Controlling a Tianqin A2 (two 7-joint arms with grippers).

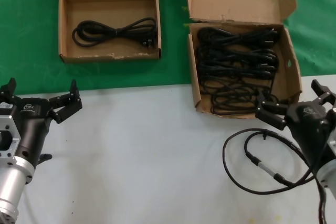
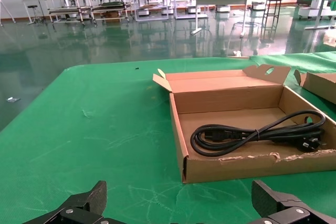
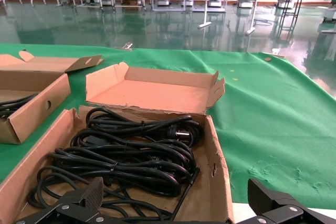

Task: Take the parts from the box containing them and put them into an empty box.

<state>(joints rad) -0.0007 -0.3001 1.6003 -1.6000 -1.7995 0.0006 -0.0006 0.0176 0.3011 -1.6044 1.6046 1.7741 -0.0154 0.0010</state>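
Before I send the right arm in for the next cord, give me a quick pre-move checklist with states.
1. Right gripper open: ok.
2. Right gripper at the near edge of the larger box: ok.
3. Power cords left to pick: ok, several bundles.
4. Smaller box open with room: ok, holds one cord bundle.
5. Left gripper clear, open over the white table: ok.
6. Loose cable near the right arm, snag-free: cannot tell.

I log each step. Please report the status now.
Left gripper open, idle near table edge. Right gripper open at big box front. One cord in small box; rest remain. Nothing blocking.
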